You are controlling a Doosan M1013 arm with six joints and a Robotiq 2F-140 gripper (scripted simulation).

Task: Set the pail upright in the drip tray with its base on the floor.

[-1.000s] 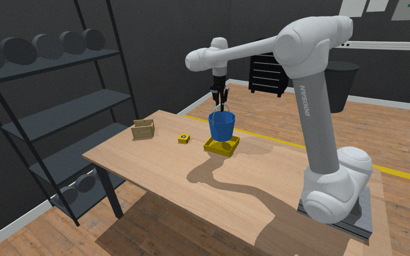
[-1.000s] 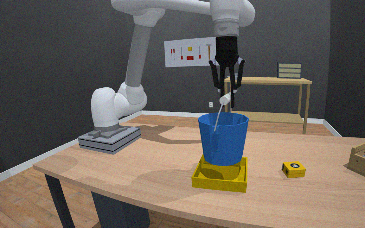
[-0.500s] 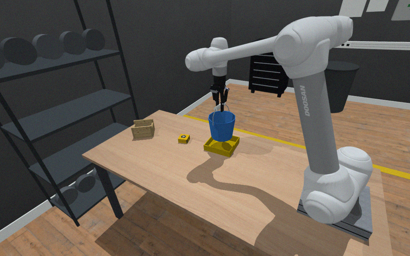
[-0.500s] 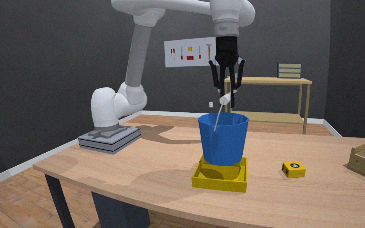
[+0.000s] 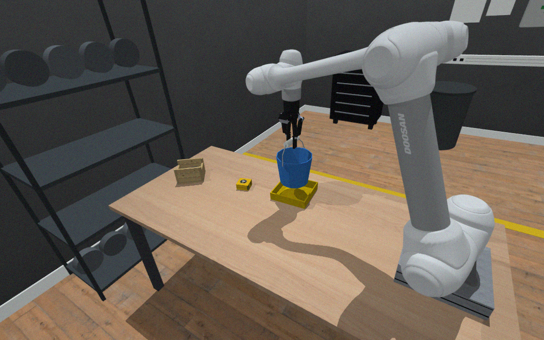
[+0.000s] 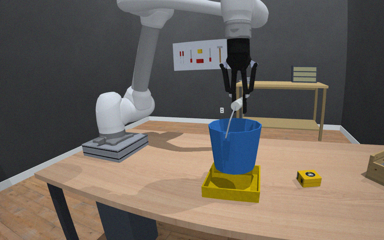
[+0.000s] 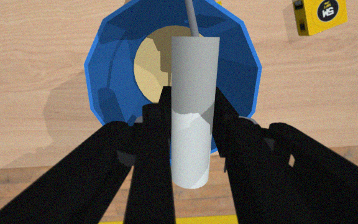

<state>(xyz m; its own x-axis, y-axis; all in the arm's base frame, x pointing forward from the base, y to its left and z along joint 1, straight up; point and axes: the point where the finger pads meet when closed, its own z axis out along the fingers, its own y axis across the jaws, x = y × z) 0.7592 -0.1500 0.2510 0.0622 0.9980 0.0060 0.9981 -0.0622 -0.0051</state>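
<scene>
A blue pail [image 5: 293, 167] hangs upright from its wire handle over the yellow drip tray [image 5: 294, 193] on the wooden table. My gripper [image 5: 293, 141] is shut on the handle's pale grey grip [image 6: 237, 104]. In the exterior view the pail [image 6: 235, 145] has its base just above the tray [image 6: 231, 184], over the tray's far part, and I cannot tell if it touches the floor. In the wrist view the grip [image 7: 192, 109] sits between my black fingers, with the pail's open mouth [image 7: 173, 59] below.
A small yellow box [image 6: 308, 178] lies on the table right of the tray; it also shows in the top view [image 5: 243, 183] and the wrist view [image 7: 319, 15]. A wooden crate [image 5: 190, 171] stands farther along. A dark shelf rack [image 5: 54, 139] stands beside the table.
</scene>
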